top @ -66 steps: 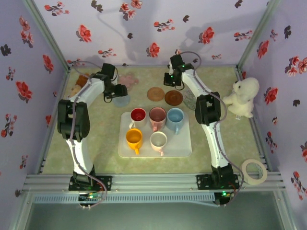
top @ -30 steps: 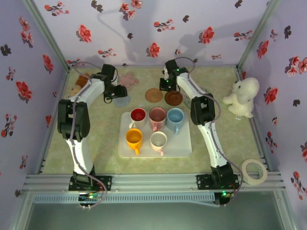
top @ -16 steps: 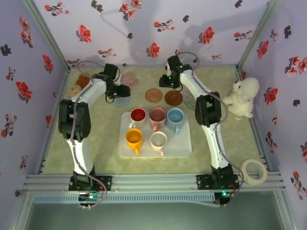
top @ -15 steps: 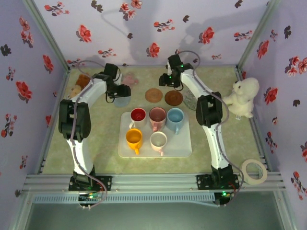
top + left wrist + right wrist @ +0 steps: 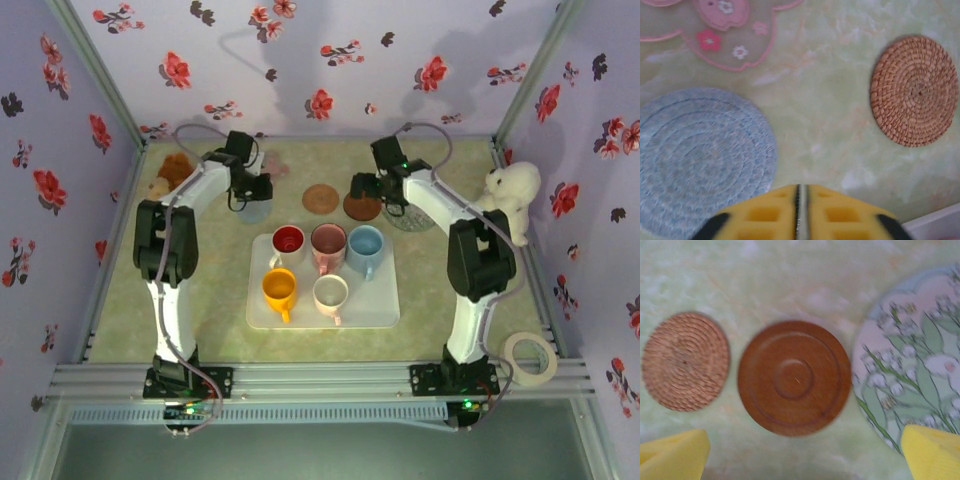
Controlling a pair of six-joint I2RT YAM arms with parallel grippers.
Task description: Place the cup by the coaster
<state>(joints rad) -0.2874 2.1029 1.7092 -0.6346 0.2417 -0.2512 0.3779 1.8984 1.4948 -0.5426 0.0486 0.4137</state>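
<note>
Several cups stand on a white tray (image 5: 385, 305): red (image 5: 288, 240), pink (image 5: 328, 240), blue (image 5: 365, 243), yellow (image 5: 279, 288) and cream (image 5: 330, 293). Behind the tray lie coasters: blue woven (image 5: 252, 210), rattan (image 5: 321, 197), brown wooden (image 5: 361, 206) and floral (image 5: 405, 215). My left gripper (image 5: 250, 190) hangs shut and empty (image 5: 801, 210) beside the blue woven coaster (image 5: 700, 160). My right gripper (image 5: 362, 188) is wide open and empty (image 5: 805, 455) above the wooden coaster (image 5: 794, 377), between the rattan one (image 5: 685, 360) and the floral one (image 5: 915, 365).
A pink see-through flower-shaped mat (image 5: 730, 30) lies at the back left near a small brown toy (image 5: 170, 172). A white plush (image 5: 508, 200) sits at the right wall. A tape roll (image 5: 530, 358) rests at the front right. Patterned walls enclose the table.
My right arm swung its elbow out to the right and its gripper came nearer over the wooden coaster, opening wide. My left gripper closed and shifted slightly right.
</note>
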